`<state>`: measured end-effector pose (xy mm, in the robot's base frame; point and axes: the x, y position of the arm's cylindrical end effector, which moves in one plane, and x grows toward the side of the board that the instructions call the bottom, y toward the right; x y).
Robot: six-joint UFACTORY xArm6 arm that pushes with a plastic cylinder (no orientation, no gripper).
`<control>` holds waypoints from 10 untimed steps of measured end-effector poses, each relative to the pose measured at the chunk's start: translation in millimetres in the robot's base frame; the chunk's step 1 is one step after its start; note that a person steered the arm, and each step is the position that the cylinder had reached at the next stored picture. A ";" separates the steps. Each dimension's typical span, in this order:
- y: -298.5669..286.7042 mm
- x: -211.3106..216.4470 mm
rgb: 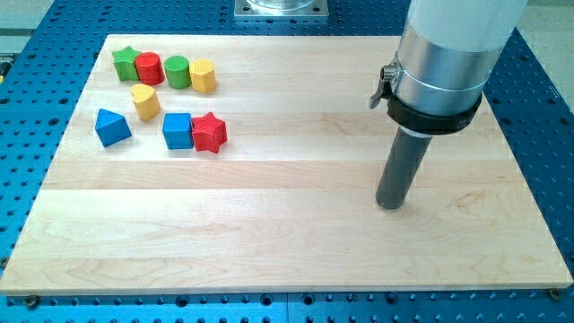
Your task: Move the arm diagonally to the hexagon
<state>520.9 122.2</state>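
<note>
My tip point(391, 205) rests on bare board at the view's right, no jaws to open or shut, touching nothing. Yellow hexagon point(203, 76) sits top left, ending a row beside the green cylinder point(177, 71); clear diagonal path up-left, likely

board: pale wood slab point(269, 242) on blue pegboard base point(54, 54)
blocks: eight, all bunched top-left
my tip point(391, 205): right side, well apart from them
</note>
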 end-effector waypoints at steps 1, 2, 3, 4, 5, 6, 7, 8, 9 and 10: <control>-48.0 0.0; -17.5 1.9; 60.9 2.8; 84.4 2.9; 84.7 2.9; 84.7 2.9; 66.2 26.5; -15.4 3.4; -102.8 -58.5; -206.5 -30.7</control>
<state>490.3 -84.4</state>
